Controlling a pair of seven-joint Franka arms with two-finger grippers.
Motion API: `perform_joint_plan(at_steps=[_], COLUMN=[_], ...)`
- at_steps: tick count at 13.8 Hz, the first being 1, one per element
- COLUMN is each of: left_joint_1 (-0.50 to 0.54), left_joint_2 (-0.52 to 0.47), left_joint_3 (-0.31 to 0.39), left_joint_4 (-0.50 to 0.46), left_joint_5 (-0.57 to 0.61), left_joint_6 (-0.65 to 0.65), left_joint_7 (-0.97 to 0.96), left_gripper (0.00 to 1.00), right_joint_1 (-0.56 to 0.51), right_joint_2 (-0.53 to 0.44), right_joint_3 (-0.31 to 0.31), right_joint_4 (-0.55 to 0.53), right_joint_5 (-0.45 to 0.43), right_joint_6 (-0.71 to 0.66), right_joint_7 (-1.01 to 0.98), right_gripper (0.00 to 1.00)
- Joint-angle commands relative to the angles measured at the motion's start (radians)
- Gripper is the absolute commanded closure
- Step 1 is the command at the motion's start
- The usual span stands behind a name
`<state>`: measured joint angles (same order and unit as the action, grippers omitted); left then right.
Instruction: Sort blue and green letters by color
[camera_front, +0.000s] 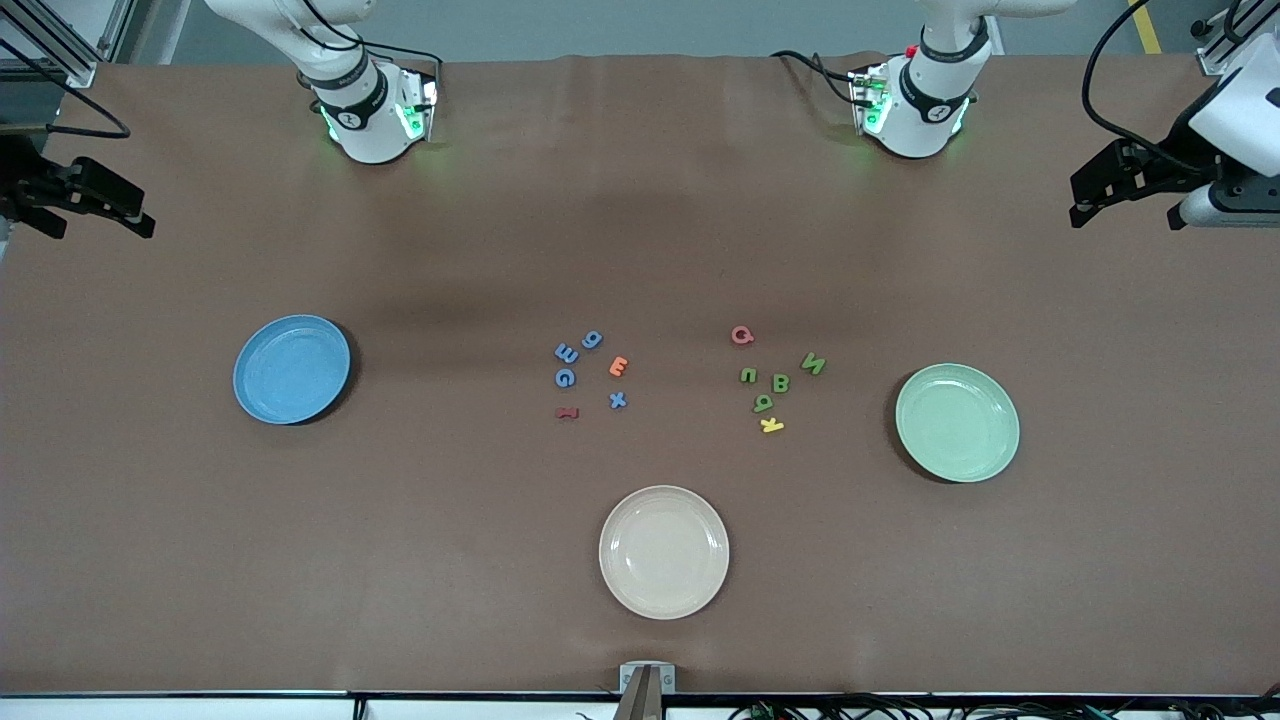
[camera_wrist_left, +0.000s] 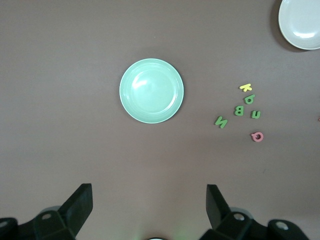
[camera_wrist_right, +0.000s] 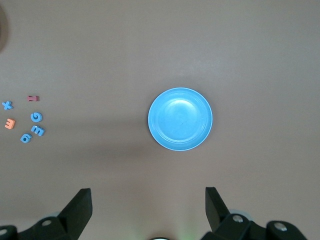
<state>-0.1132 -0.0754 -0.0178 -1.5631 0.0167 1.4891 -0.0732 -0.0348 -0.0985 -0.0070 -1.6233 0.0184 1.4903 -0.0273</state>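
Note:
Several blue letters (camera_front: 566, 353) (camera_wrist_right: 36, 117) lie close together mid-table, toward the right arm's end. Several olive-green letters (camera_front: 781, 382) (camera_wrist_left: 239, 110) lie in a cluster toward the left arm's end. My left gripper (camera_front: 1125, 210) (camera_wrist_left: 149, 200) hangs open and empty, high over the table's left-arm end, with the green plate (camera_front: 957, 422) (camera_wrist_left: 151, 90) below it. My right gripper (camera_front: 100, 225) (camera_wrist_right: 148, 202) hangs open and empty, high over the right-arm end, with the blue plate (camera_front: 290, 368) (camera_wrist_right: 180, 119) below it.
A cream plate (camera_front: 664, 551) (camera_wrist_left: 302, 22) sits nearest the front camera. An orange letter (camera_front: 619, 366) and a red one (camera_front: 567, 412) lie among the blue letters. A pink letter (camera_front: 741, 335) and a yellow one (camera_front: 771, 424) lie beside the green ones.

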Motion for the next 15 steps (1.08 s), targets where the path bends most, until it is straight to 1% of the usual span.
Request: perform_joint_plan(at_steps=[1, 7, 9, 11, 12, 13, 15], left_joint_1=[0.001, 0.004, -0.006, -0.010, -0.014, -0.023, -0.028], left_joint_2=[0.002, 0.029, 0.089, 0.137, 0.143, 0.140, 0.135], left_joint_3=[-0.007, -0.007, -0.007, -0.008, -0.010, -0.017, -0.053], left_joint_4=[0.009, 0.009, 0.009, -0.015, -0.050, -0.113, -0.220], left_joint_5=[0.005, 0.005, 0.006, 0.000, 0.000, 0.000, -0.001], left_joint_6=[-0.012, -0.009, -0.006, 0.043, 0.086, 0.152, 0.285], left_joint_7=[-0.011, 0.007, 0.003, -0.020, -0.063, -0.121, -0.231], left_gripper=[0.00, 0.00, 0.00, 0.00, 0.00, 0.00, 0.00], right_joint_1=[-0.008, -0.007, -0.002, -0.003, -0.004, -0.007, -0.007], right_joint_2=[-0.017, -0.017, -0.017, -0.017, -0.017, -0.017, -0.007], right_joint_3=[0.007, 0.007, 0.007, 0.009, 0.007, 0.007, 0.007], right_joint_4=[-0.018, -0.015, -0.013, -0.012, -0.010, -0.007, 0.025], right_joint_5=[-0.001, -0.015, -0.021, -0.026, -0.026, -0.026, -0.028], right_joint_6=[-0.001, -0.005, -0.005, -0.005, -0.007, -0.008, -0.008], right_joint_7=[-0.005, -0.005, -0.006, -0.006, -0.006, -0.005, -0.003], right_gripper=[0.00, 0.00, 0.00, 0.00, 0.00, 0.00, 0.00])
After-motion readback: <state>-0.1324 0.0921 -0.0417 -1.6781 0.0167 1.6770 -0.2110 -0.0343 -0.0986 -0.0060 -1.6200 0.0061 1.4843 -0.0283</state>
